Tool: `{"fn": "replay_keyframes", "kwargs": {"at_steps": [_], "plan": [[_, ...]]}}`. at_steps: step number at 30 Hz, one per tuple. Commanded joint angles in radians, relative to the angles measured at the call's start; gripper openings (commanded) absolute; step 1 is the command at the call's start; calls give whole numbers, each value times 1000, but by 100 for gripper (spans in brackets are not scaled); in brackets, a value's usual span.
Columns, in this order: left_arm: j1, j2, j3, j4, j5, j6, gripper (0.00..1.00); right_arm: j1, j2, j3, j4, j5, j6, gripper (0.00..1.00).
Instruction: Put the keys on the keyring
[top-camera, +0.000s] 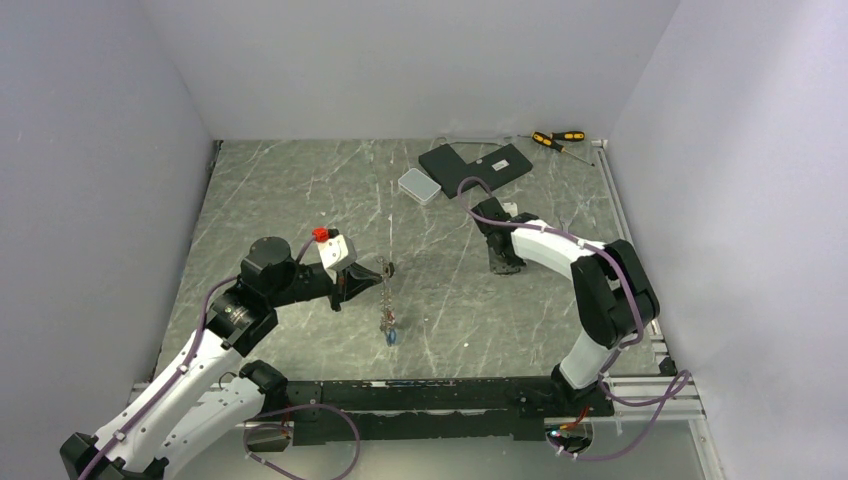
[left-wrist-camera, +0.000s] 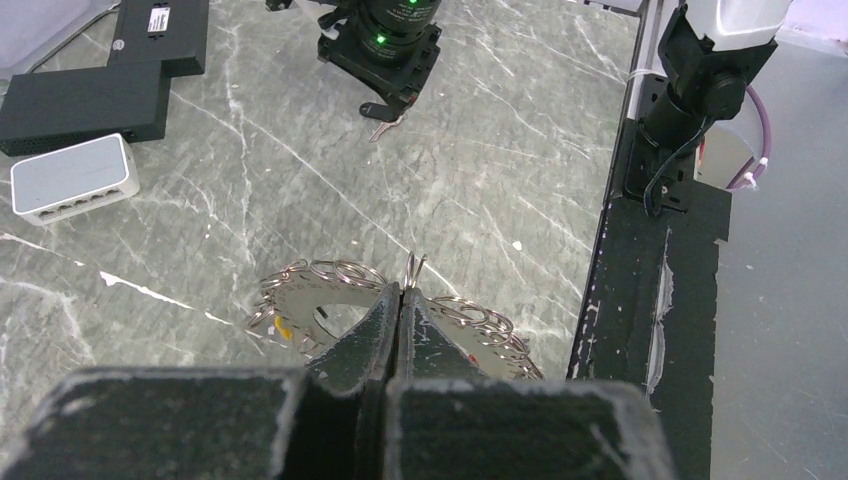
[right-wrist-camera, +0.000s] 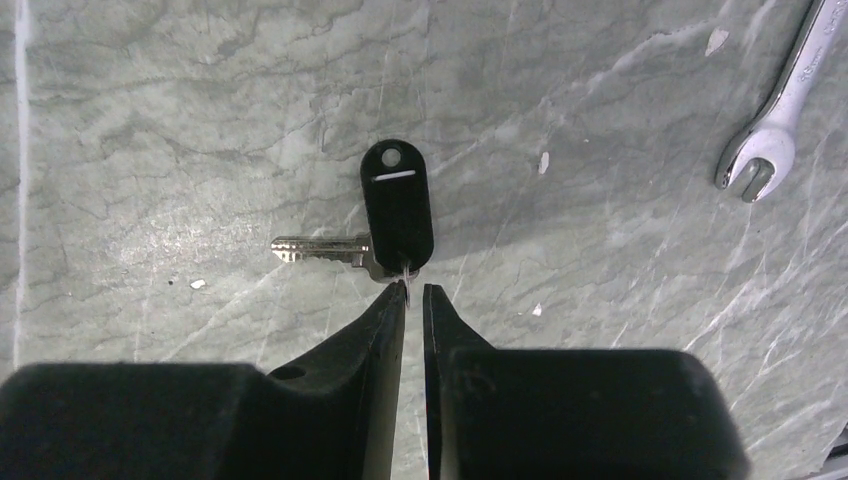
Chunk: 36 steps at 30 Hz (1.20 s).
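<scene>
My left end effector (left-wrist-camera: 398, 300) is pressed together on the keyring (left-wrist-camera: 300, 305). My right end effector (right-wrist-camera: 414, 292), barely spread, sits just behind the black-tagged key (right-wrist-camera: 322, 248) on the tabletop (right-wrist-camera: 150, 100). I think a shallow pinch could skid it away.

The middle of the table (top-camera: 280, 190) is being blocked by the keyring (left-wrist-camera: 300, 298), which is being held upright by the clamped left gripper (left-wrist-camera: 400, 295). The far right corner is being taken up by black boxes (top-camera: 475, 163), a white box (top-camera: 419, 185) and screwdrivers (top-camera: 557, 140). Passage is being left along the far left marble. Just ahead of the right gripper (right-wrist-camera: 414, 290), ground is being occupied by a black-tagged key (right-wrist-camera: 397, 205); a wrench (right-wrist-camera: 790, 100) is being left well apart.
</scene>
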Motion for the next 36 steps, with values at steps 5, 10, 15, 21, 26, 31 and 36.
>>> {"fn": "replay_keyframes", "kwargs": {"at_steps": [5,10,15,21,26,31,36], "plan": [[-4,-5,46,40,1,30,0,3,-43,-31,9,7,-6,16],[-4,-5,46,38,-3,31,0,2,-38,-41,25,-1,-8,14],[-3,-5,46,38,-4,32,0,3,-39,-46,41,-4,-13,9],[-4,-5,46,37,-6,34,0,3,-42,-51,45,-5,-20,0],[-2,-5,46,35,-4,35,0,3,-112,-69,65,-9,-46,0],[-4,-6,48,33,-5,39,0,6,-216,-72,83,-50,-99,0],[-4,-6,49,30,-7,43,0,11,-334,-86,115,-86,-140,0]]}}
